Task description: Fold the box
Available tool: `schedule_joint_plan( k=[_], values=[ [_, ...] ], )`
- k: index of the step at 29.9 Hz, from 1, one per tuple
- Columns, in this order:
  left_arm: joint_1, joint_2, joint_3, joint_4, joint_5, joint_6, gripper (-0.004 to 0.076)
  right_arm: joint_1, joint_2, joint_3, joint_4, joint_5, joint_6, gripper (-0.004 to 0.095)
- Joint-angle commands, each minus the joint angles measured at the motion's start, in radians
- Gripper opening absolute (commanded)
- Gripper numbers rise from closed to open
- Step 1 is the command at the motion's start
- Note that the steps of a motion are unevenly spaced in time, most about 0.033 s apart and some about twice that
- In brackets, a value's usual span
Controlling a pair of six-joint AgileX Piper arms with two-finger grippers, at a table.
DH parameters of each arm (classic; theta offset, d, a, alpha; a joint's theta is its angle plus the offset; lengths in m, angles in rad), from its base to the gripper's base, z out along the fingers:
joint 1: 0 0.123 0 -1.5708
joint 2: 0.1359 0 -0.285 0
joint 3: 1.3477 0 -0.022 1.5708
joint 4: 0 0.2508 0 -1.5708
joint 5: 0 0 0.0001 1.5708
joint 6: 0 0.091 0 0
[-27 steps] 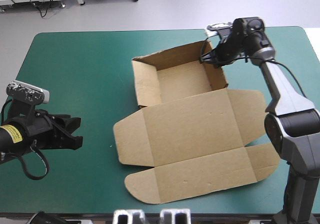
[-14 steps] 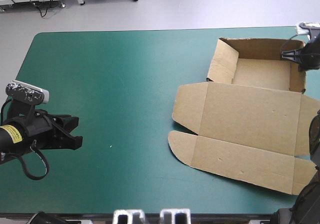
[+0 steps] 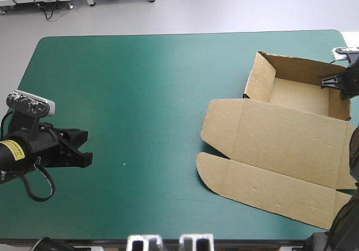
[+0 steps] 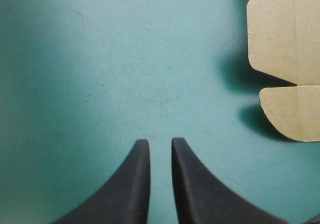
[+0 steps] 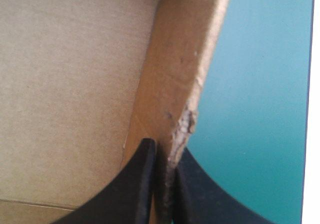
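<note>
box [image 3: 280, 144]: open brown tray, lid flat, at the counter's [image 3: 140, 94] right end | right claw [image 5: 164, 147]: letting go of its right-hand wall | left claw [image 4: 156, 143]: pretty much together, empty, well apart from it

Apparently bare teal-green cover [image 3: 140, 94] left of box [image 3: 280, 144]

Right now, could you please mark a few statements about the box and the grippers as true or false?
1. The right gripper is letting go of a wall of the box. True.
2. The box lies at the table's left. False: it is at the right of the table.
3. The lid lies flat. True.
4. The left gripper holds the box. False: the left gripper is apart from the box.
</note>
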Motion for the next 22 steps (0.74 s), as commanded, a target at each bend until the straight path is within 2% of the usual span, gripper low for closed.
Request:
schedule_joint_plan(
  k=[1,6,8,15,22],
  values=[
    [-0.005,0.0,-0.022,-0.013,0.042,0.0,0.0104,-0.003,-0.045,-0.019,-0.042,0.043,-0.033,0.0202],
    [-0.005,0.0,-0.022,-0.013,0.042,0.016,0.0093,-0.003,-0.045,-0.019,-0.051,0.043,-0.036,0.0383],
    [-0.005,0.0,-0.022,-0.013,0.042,0.033,0.0093,-0.003,-0.045,-0.019,-0.064,0.043,-0.036,0.0424],
    [-0.005,0.0,-0.022,0.003,0.039,0.065,0.0093,-0.003,-0.085,-0.019,-0.067,0.043,-0.036,0.0426],
    [-0.005,0.0,-0.022,0.09,0.023,0.087,0.0093,-0.005,-0.23,-0.019,-0.05,0.043,0.001,0.0418]
  ],
)
